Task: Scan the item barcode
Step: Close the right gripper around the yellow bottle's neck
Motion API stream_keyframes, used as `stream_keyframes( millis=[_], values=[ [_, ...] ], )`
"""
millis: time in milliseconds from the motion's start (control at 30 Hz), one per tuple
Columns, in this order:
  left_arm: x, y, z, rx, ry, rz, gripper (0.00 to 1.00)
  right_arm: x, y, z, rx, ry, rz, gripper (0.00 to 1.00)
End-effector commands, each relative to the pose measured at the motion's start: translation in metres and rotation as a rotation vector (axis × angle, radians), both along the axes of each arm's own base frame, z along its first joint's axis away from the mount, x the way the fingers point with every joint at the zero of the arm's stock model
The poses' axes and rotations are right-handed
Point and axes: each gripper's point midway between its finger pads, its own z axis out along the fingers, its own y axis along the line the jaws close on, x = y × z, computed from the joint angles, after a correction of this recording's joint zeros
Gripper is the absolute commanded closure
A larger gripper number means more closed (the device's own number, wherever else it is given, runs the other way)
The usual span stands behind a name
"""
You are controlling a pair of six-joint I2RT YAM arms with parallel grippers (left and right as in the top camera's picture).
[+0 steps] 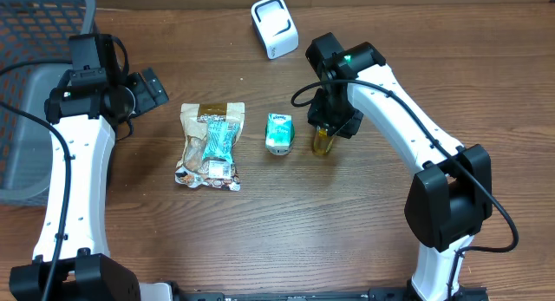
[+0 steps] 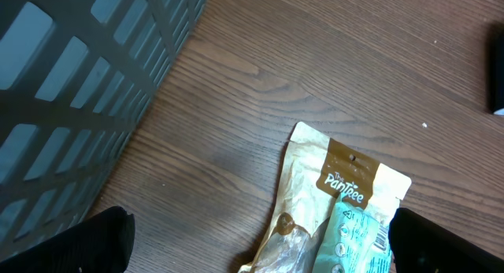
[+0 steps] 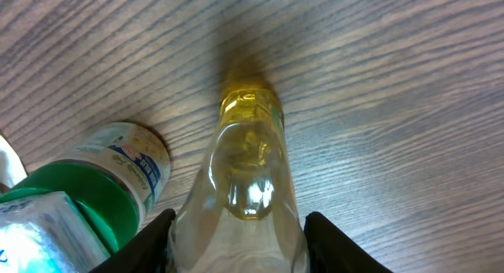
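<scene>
1. Gripping from either side, the right gripper [image 3: 238, 219] has its dark fingers [image 3: 161, 237] set against the flanks of the bottle [image 3: 250, 175]; they seem to touch it on both sides.
2. That bottle is clear plastic, glossy with a bright highlight, and deep yellow at its far end, which meets the wooden table [image 1: 347, 232] right of centre.
3. Just beside it on the table lies a green-capped container [image 3: 118, 178] with a white and blue label.
4. Further left lies a tan snack bag [image 1: 211, 145] with a teal packet across it.
5. Beyond the bag, the left gripper [image 1: 156, 86] hangs with fingers spread wide, holding nothing.
6. A grey slatted basket [image 1: 35, 119] sits at the left edge.
7. Farthest back stands the white scanner [image 1: 274, 27], well apart from the bottle.
</scene>
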Motion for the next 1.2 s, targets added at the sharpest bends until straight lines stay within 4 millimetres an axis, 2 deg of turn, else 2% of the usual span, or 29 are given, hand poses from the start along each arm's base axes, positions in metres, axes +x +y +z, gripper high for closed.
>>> stream_keyframes(
  millis=[0,200,1167],
  values=[
    [0.0017,0.0054,0.0020,0.008,-0.007,0.010,0.00,0.0001,-0.0007,0.0019,-0.001,-0.004,0.003,0.44],
    [0.0017,0.0054,0.0020,0.008,-0.007,0.010,0.00,0.0004,-0.0006,0.0019,-0.001,-0.005,0.003,0.37],
    [0.0017,0.0054,0.0020,0.008,-0.006,0.010,0.01,-0.0001,-0.0007,0.0012,-0.002,-0.002,0.007,0.39]
  ],
)
